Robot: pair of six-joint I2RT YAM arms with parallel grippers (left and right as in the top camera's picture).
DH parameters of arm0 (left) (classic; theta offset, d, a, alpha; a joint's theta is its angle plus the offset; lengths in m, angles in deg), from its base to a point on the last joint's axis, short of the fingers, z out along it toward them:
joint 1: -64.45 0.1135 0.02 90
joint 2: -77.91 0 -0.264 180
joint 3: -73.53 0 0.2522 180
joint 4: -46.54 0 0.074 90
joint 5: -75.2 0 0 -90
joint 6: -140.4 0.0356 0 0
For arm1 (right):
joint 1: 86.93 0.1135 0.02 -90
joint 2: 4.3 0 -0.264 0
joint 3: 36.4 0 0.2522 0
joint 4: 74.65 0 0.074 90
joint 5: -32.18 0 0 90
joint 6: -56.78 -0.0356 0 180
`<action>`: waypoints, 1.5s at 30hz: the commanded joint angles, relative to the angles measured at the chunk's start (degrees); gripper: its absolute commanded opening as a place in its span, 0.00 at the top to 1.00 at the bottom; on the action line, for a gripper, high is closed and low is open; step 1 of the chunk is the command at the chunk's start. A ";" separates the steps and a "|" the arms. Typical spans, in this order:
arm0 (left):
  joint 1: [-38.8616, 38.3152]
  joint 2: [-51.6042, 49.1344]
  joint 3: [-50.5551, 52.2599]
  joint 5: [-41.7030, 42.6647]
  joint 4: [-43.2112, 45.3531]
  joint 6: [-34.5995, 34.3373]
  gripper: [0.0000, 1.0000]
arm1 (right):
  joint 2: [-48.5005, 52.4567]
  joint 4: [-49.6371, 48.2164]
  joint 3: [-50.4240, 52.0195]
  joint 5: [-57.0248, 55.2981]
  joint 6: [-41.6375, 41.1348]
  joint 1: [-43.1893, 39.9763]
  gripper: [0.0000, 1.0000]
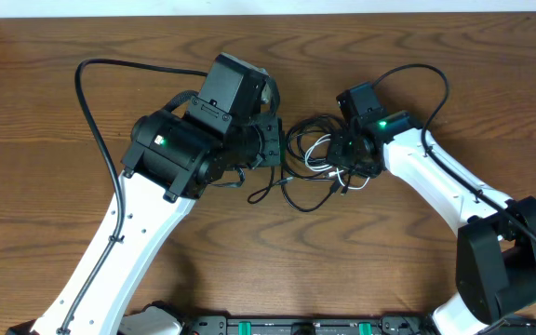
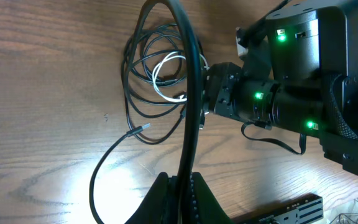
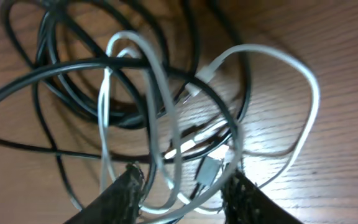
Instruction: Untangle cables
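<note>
Cables [image 1: 316,160] lie knotted on the table [image 1: 54,56] between both arms. The left gripper [image 2: 179,190] is clenched on one black cable [image 2: 190,106]; the right gripper [image 3: 182,196] stands released around the white cable [image 3: 278,62]. Pulling now may tighten the knot, because loops cross each other.

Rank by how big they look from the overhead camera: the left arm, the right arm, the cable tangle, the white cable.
1. left arm, though it may just sit nearer the camera
2. right arm
3. cable tangle
4. white cable, only partly visible inside the tangle
</note>
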 commanded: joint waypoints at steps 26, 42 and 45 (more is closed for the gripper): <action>0.17 -0.24 -0.09 -1.88 -0.20 0.24 0.92 | -19.12 1.68 -25.51 -4.68 13.11 0.17 0.99; 0.22 -1.73 -0.09 -16.96 -7.32 -11.39 0.92 | -20.39 9.38 -25.86 -10.99 12.68 0.35 0.98; 1.42 -1.70 -0.09 -22.53 -12.46 -16.50 0.92 | -16.85 16.59 -25.86 -27.10 9.86 0.33 0.98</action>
